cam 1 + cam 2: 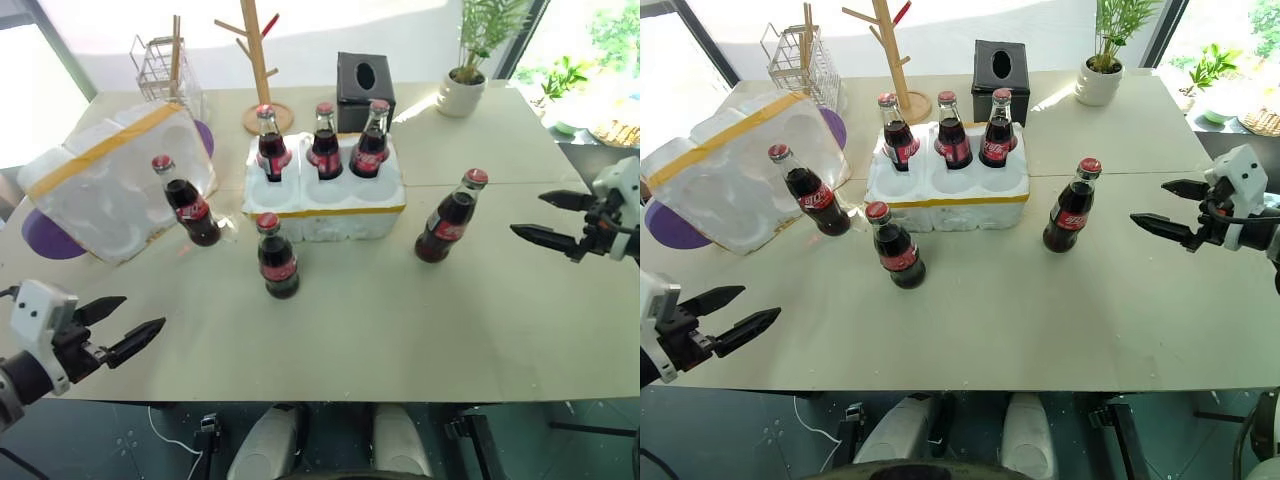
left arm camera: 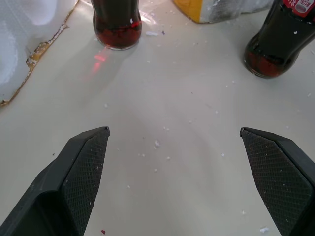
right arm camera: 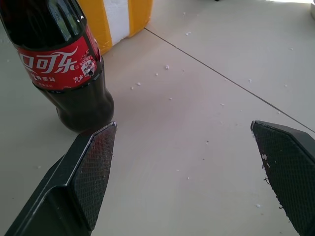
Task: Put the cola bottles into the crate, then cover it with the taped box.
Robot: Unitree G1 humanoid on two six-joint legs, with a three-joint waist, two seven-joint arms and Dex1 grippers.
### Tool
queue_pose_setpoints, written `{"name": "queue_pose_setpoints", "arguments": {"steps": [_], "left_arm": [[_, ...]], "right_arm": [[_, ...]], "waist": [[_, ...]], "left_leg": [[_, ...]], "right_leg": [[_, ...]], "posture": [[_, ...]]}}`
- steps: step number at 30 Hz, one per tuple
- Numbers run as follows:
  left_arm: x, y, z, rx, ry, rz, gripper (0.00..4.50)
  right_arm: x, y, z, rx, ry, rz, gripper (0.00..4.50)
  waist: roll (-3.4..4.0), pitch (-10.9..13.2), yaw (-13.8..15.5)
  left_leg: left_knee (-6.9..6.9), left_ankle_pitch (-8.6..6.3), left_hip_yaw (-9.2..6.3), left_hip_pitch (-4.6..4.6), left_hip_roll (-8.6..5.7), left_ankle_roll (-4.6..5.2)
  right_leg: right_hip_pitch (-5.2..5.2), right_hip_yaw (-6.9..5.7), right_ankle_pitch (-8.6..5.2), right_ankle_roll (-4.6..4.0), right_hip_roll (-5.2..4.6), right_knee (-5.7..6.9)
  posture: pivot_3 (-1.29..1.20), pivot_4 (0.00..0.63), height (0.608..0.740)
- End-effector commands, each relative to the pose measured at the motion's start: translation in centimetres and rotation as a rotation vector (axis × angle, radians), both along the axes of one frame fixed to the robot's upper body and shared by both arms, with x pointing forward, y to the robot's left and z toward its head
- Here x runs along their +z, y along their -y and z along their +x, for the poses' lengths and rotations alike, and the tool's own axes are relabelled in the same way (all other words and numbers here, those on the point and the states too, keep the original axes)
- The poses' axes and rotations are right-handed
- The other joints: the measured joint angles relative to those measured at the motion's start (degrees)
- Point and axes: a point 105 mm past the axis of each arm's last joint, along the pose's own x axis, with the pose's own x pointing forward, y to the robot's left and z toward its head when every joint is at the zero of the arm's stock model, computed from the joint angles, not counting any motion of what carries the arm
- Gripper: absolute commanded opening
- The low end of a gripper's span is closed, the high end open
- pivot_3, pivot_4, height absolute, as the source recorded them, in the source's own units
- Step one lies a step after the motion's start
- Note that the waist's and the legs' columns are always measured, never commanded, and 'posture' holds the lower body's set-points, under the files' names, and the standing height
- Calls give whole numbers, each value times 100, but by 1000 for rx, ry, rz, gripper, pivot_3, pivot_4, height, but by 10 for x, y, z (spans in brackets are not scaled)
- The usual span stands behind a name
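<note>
With fingers spread wide, the right gripper (image 1: 1158,203) should be centred around the nearest cola bottle (image 1: 1070,207) before closing.

Head stereo pair: both eyes look forward and down from above the near edge of the table (image 1: 400,340), taking in its whole top; the two frames share nearly the same scene, slightly offset sideways.

Left wrist camera: low and close over the tabletop at near left, facing along the left gripper (image 2: 174,132) toward two cola bottles (image 2: 116,24).

Right wrist camera: low and close at far right, facing leftward along the right gripper (image 3: 183,127) at the rightmost bottle (image 3: 61,64), also seen from the head.
</note>
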Motion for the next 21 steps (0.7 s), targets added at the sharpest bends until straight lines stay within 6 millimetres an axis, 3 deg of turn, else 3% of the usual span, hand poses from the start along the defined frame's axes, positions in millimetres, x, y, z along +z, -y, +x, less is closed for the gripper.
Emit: {"name": "queue_pose_setpoints", "arguments": {"steps": [1, 16, 21], "left_arm": [[0, 2, 1, -22, 8, 34, 4451], [9, 3, 15, 4, 81, 17, 4451], [27, 0, 34, 40, 190, -4, 4451]], "right_arm": [[16, -2, 0, 5, 70, 6, 4500], [13, -7, -3, 12, 38, 29, 4500], [38, -16, -11, 79, 33, 51, 4500]], "waist": [[0, 0, 0], [0, 0, 0], [0, 0, 7]], "left_leg": [[0, 0, 2, 0, 0, 0], [1, 0, 22, 6, 10, 1], [3, 0, 25, 7, 11, 1]], "right_leg": [[0, 1, 0, 0, 0, 0], [0, 10, 4, -4, 3, 1], [0, 12, 5, -4, 4, 4]], "posture": [[0, 150, 740], [0, 150, 740], [0, 150, 740]]}}
